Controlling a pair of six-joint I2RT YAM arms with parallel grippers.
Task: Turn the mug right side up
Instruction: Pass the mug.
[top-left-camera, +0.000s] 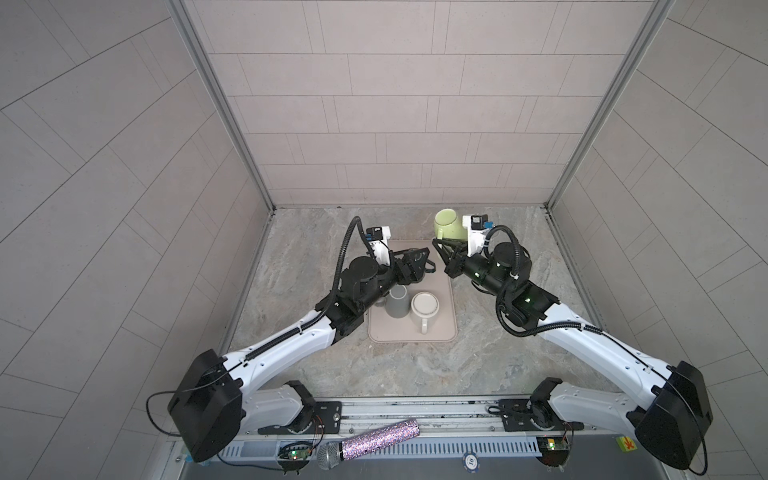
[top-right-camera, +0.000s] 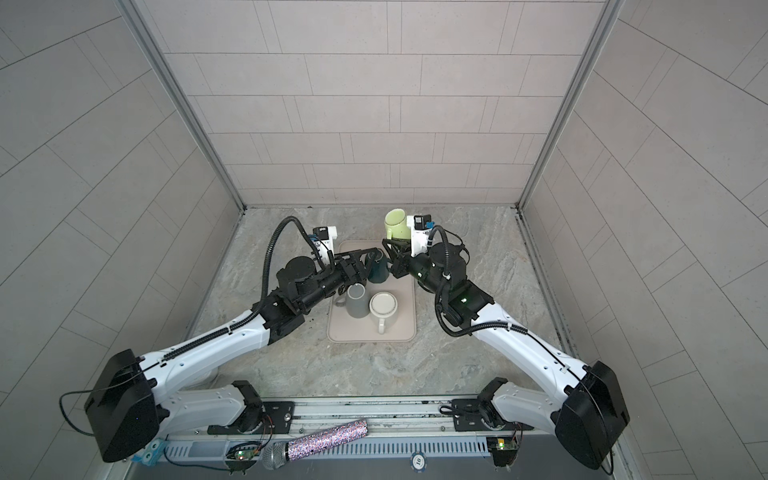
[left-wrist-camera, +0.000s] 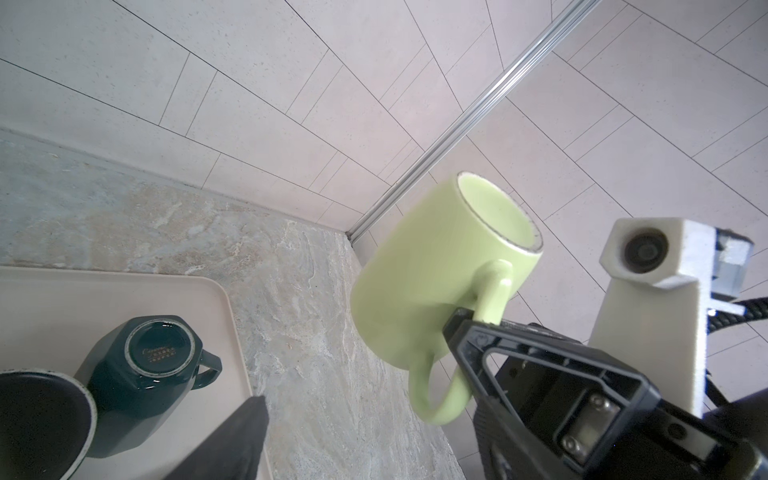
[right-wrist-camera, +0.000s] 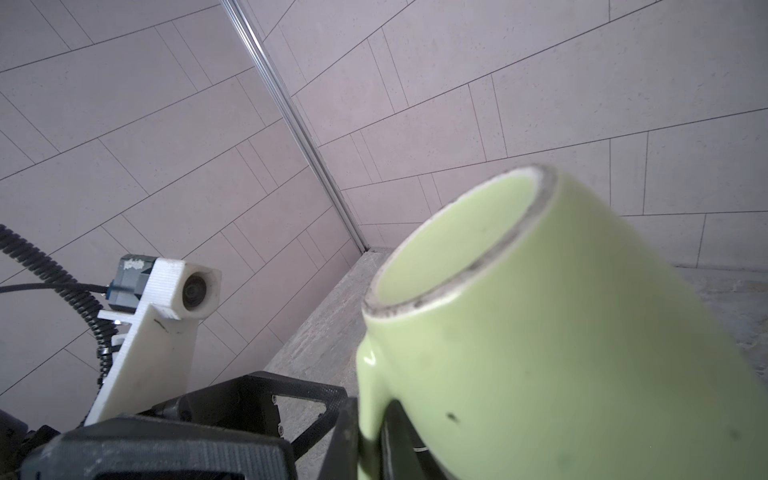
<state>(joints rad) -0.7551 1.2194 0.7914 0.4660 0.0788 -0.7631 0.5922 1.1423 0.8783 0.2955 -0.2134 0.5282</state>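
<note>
Beige tray (top-left-camera: 399, 336) with rounded corners, lying mid-table on marbled grey-brown tabletop (top-left-camera: 395, 374)

On the tray's near half: grey mug (top-left-camera: 397, 302) and cream-white mug (top-left-camera: 424, 309) side by side, touching or nearly so; the white one's handle points to the near edge

Farther back on the tray: dark teal faceted mug (left-wrist-camera: 141, 374), upside down, base ring with gold print uppermost

Pale tiled walls (top-left-camera: 395, 104) on three sides, metal strips in the corners

On the front rail: microphone (top-left-camera: 368, 441) with glittery handle, lying flat; blue poker chip (top-left-camera: 469, 460) near it; orange sticker (top-left-camera: 627, 444) toward the right end
</note>
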